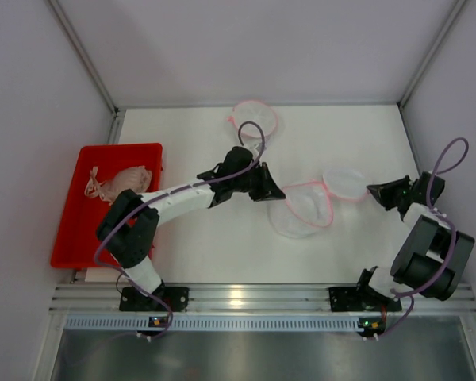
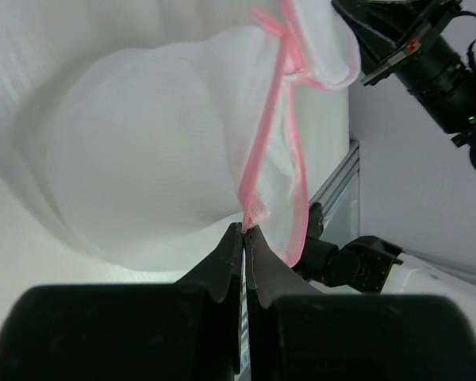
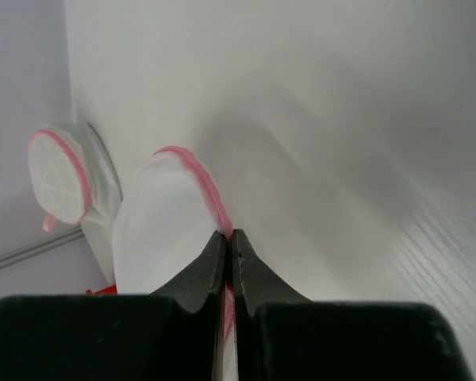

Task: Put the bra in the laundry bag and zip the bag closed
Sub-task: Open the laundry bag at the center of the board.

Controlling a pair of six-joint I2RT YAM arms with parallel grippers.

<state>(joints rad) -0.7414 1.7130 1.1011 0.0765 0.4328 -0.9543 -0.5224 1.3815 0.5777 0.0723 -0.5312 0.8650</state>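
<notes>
Step in hand, by my reading: spreading the bag open. Left gripper (image 1: 279,190) is pinched shut on the pink rim of the white mesh clamshell laundry bag (image 1: 305,208) at table centre. Right gripper (image 1: 373,193) is clamped on its other half, 3 o'clock. One pale pink bra (image 1: 120,182) lies in one red plastic tray (image 1: 79,238), 9 o'clock, not yet bagged. Second mesh bag (image 1: 254,119) at 12 o'clock makes two bags. Next, likely: one gripper lets go and fetches the bra.

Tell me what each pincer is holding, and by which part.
The left pincer grips the laundry bag by its pink trim; the right pincer grips the bag's other half, also by the pink trim.
</notes>
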